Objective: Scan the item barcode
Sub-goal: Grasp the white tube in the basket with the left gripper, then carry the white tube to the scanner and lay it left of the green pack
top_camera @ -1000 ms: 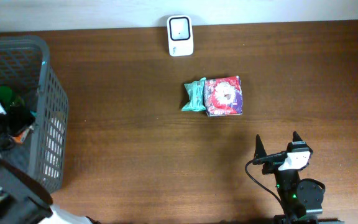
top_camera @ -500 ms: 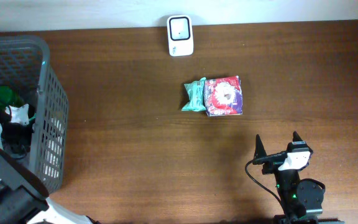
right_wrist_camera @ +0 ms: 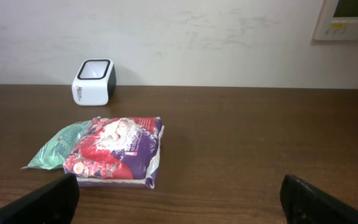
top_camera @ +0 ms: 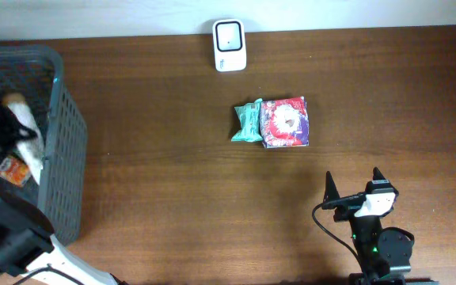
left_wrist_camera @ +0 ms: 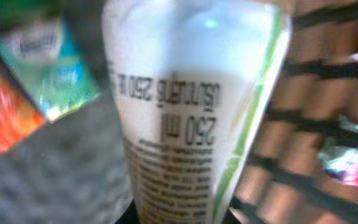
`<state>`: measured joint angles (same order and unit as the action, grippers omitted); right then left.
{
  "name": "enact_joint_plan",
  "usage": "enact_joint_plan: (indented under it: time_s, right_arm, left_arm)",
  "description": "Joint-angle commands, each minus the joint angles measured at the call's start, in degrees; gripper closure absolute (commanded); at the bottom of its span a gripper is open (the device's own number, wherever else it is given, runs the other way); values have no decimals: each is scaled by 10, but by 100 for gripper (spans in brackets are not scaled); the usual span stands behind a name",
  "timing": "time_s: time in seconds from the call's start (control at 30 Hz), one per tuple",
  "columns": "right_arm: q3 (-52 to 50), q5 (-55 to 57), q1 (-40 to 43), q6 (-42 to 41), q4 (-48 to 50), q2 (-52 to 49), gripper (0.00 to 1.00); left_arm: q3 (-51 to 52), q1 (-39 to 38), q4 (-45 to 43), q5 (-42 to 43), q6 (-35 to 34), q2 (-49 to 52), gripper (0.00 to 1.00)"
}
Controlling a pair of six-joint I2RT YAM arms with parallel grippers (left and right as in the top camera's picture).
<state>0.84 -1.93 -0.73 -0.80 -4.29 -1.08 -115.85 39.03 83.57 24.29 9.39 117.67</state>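
Observation:
A white bottle with a green stripe and "250 ml" print fills the left wrist view. My left gripper is shut on it, dark fingertips pressed against its sides. Overhead, that gripper is inside the grey basket at the far left, and the bottle shows pale beside it. The white scanner stands at the table's back edge and also shows in the right wrist view. My right gripper rests open at the front right, its jaws wide apart with nothing between them.
A red and purple packet and a green packet lie together mid-table, well ahead of the right gripper. An orange packet and other items lie in the basket. The basket's wire wall is close on the right of the bottle.
My left gripper has closed on the white bottle inside the basket and shifted toward the basket's back. The right arm has not moved.

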Motion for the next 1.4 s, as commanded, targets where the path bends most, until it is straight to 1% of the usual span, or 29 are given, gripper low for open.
enact_joint_plan:
  time_s: [0.0, 0.1, 0.17, 0.2, 0.23, 0.3, 0.33, 0.37, 0.4, 0.43, 0.47, 0.5, 0.53, 0.57, 0.6, 0.7, 0.8, 0.93, 0.97, 1.0, 1.03, 1.13, 1.17, 1.2, 1.23, 1.27, 1.3, 1.33, 1.37]
  right_arm:
    - [-5, 1, 0, 4, -2, 3, 1]
    - [-5, 1, 0, 4, -2, 3, 1]
    - [-5, 1, 0, 4, -2, 3, 1]
    - [-5, 1, 0, 4, -2, 3, 2]
    - [-5, 1, 0, 4, -2, 3, 2]
    - [-5, 1, 0, 4, -2, 3, 2]
    - [-5, 1, 0, 4, -2, 3, 1]
    - [-5, 1, 0, 4, -2, 3, 1]
    - [-5, 1, 0, 4, -2, 3, 2]
    - [-5, 1, 0, 4, -2, 3, 1]
    - [-5, 1, 0, 4, -2, 3, 1]
    - [-5, 1, 0, 4, -2, 3, 1]
    - [-5, 1, 0, 4, -2, 3, 2]
    - [-5, 1, 0, 4, -2, 3, 2]
    - [-5, 1, 0, 4, -2, 3, 1]
    - [-5, 1, 0, 4, -2, 3, 1]
    - [-5, 1, 0, 4, -2, 3, 2]
    - [-5, 1, 0, 4, -2, 3, 1]
    - [-5, 1, 0, 4, -2, 3, 1]
    - [-5, 1, 0, 4, -2, 3, 2]
    - [-5, 1, 0, 4, -2, 3, 2]
    - [-5, 1, 0, 4, -2, 3, 2]
    - [-5, 1, 0, 4, -2, 3, 1]
    - [-5, 1, 0, 4, -2, 3, 1]
    - [-5, 1, 0, 4, -2, 3, 1]
    - [-5, 1, 0, 4, -2, 3, 2]
    - [-5, 1, 0, 4, -2, 3, 2]
    - [-5, 1, 0, 4, -2, 3, 1]
    - [-5, 1, 0, 4, -2, 3, 2]
  left_arm:
    - [-211, 1, 70, 141, -4, -13, 100]
    - [-395, 1, 116, 255, -4, -13, 100]
    - [-475, 1, 121, 316, -9, -13, 100]
    - [-501, 1, 123, 351, -12, -13, 100]
    - [-535, -9, 131, 428, -14, -14, 100]
    - [-539, -47, 131, 440, -41, -16, 100]
    - [-539, -96, 131, 436, -41, -16, 100]
    - [-539, -131, 131, 417, -41, -16, 100]
    - [-539, -174, 131, 370, -41, -16, 100]
    - [-539, -235, 131, 249, -65, -14, 100]
    - [-537, -320, 131, 80, -140, -9, 100]
    - [-537, -385, 131, -33, -177, -3, 100]
    - [-537, -426, 131, -112, -205, 5, 100]
    - [-532, -491, 131, -237, -253, 25, 100]
    - [-520, -534, 131, -273, -275, 42, 100]
    - [-422, -618, 130, -274, -318, 99, 100]
    - [-297, -661, 96, -273, -323, 158, 100]
    - [-121, -702, -64, -271, -328, 183, 100]
    - [-84, -705, -109, -272, -350, 183, 100]
    - [-65, -705, -132, -275, -373, 183, 100]
    - [-53, -704, -154, -285, -375, 183, 100]
    - [-50, -704, -159, -319, -390, 183, 98]
    - [-50, -704, -159, -319, -391, 183, 95]
    - [-50, -704, -159, -321, -396, 183, 88]
    - [-50, -704, -159, -321, -396, 183, 71]
    - [-51, -702, -158, -321, -395, 183, 50]
    - [-66, -697, -145, -321, -395, 183, 36]
    - [-98, -691, -118, -321, -395, 182, 18]
    - [-145, -683, -82, -321, -394, 182, 18]
